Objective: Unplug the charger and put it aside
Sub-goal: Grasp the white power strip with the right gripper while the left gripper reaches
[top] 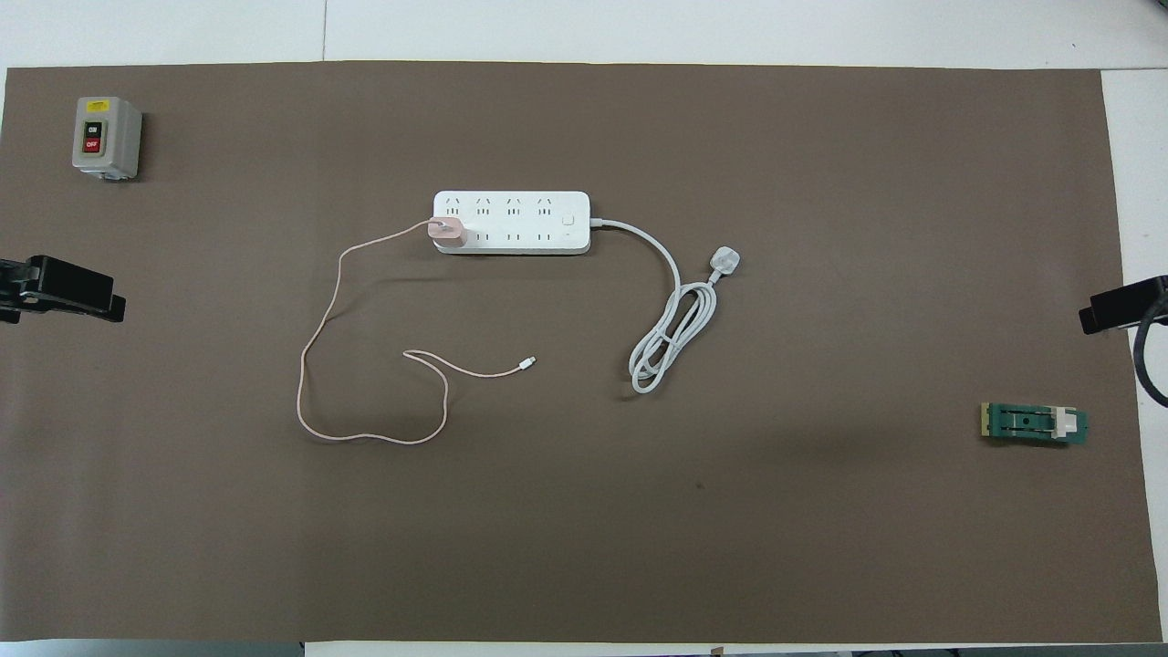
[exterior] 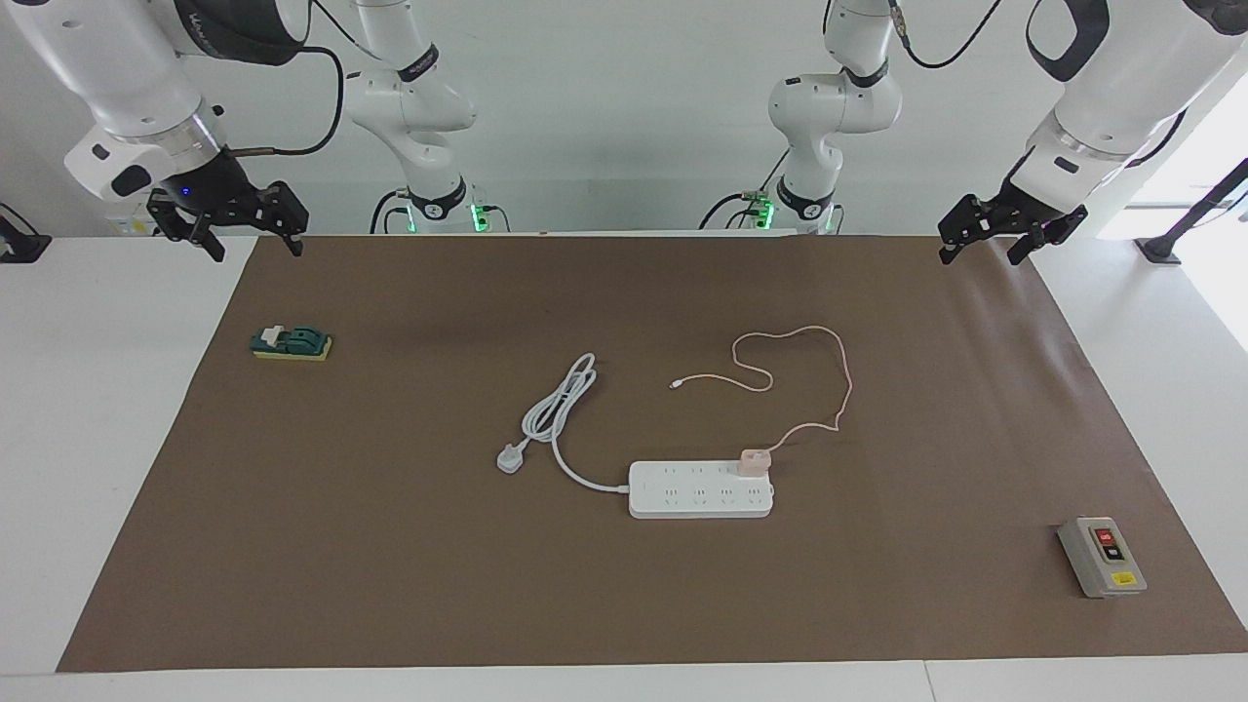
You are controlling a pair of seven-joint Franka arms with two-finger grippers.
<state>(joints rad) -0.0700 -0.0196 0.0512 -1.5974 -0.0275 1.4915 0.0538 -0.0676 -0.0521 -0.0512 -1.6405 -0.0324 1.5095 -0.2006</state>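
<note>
Left gripper (exterior: pixel 1009 232): upper right of the facing view, raised over the brown mat's (exterior: pixel 390 546) short edge on its own side, about midway along; fingers spread apart, holding nothing; arm waiting.
Right gripper (exterior: pixel 229 222): upper left of the facing view, raised over the mat's opposite short edge, about midway along; fingers parted, nothing held; also idle.
Green switch block (exterior: pixel 292 342): left of the facing view, on the mat toward the right arm's end, near the robots.
Cable (exterior: pixel 809 380): thin pink lead, lying in loose curves centre-right of the facing view, free end (exterior: pixel 675 385) bare on the mat.
White plug and cord (exterior: pixel 551 414): three-pin plug with its thick cord coiled, centre of the facing view.
Charger (exterior: pixel 755 461): small pale pink cube, seated in an end socket of the power strip (exterior: pixel 700 489), on the row nearer the robots, just right of frame centre.
Charger, appearance: smooth, rounded edges, prongs hidden in the socket; cable leaves its upper face.
Charger, handling: judged light and rigid, with slick plastic sides; the socket will likely resist and the strip may lift with it.
Charger, hold: across two opposite flat sides of the cube, not the soft cable; pull straight up, perhaps with the strip steadied.
Grey push-button box (exterior: pixel 1102 556): lower right of the facing view, farthest from the robots.
Task state: not begun; charger plugged in.
</note>
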